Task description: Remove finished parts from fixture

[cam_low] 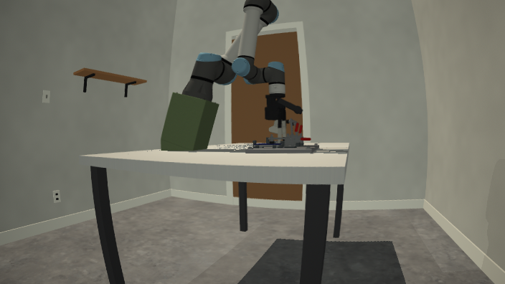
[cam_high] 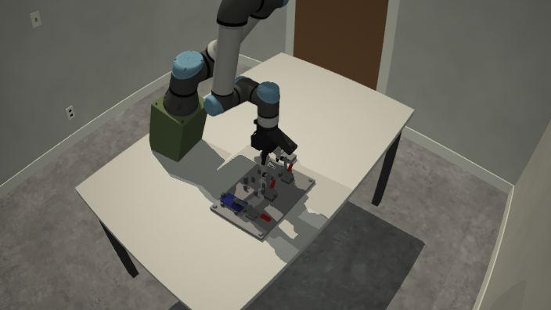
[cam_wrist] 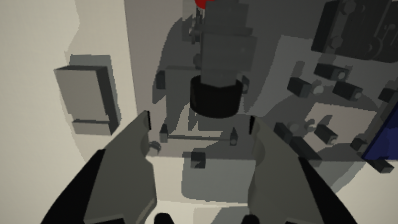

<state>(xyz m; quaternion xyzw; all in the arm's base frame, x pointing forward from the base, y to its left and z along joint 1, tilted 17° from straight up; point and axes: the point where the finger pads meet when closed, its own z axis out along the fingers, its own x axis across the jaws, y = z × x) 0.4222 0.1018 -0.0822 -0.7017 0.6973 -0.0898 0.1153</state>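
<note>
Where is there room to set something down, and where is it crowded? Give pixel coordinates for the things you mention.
Room: the table [cam_high: 164,243] [cam_low: 215,158] [cam_wrist: 30,150] between plate [cam_high: 243,226] [cam_low: 276,150] [cam_wrist: 142,30] and near corner, or towards the door [cam_high: 340,39] [cam_low: 292,72]. Crowded: the plate, with clamps [cam_high: 271,192] [cam_low: 294,139] [cam_wrist: 227,55], pegs [cam_high: 246,181] [cam_wrist: 300,87] and blue blank [cam_high: 228,200] [cam_wrist: 390,135], under the tool [cam_high: 271,161] [cam_low: 281,137] [cam_wrist: 200,114].

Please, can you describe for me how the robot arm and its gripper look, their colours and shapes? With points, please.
The arm [cam_high: 228,59] [cam_low: 249,34] has pale grey tube links, dark grey joints and light blue rounded caps. The gripper [cam_wrist: 200,114] has a black body. Its two fingers are grey and tapered, with black outer parts and thin black tips. I see no cable on them.
</note>
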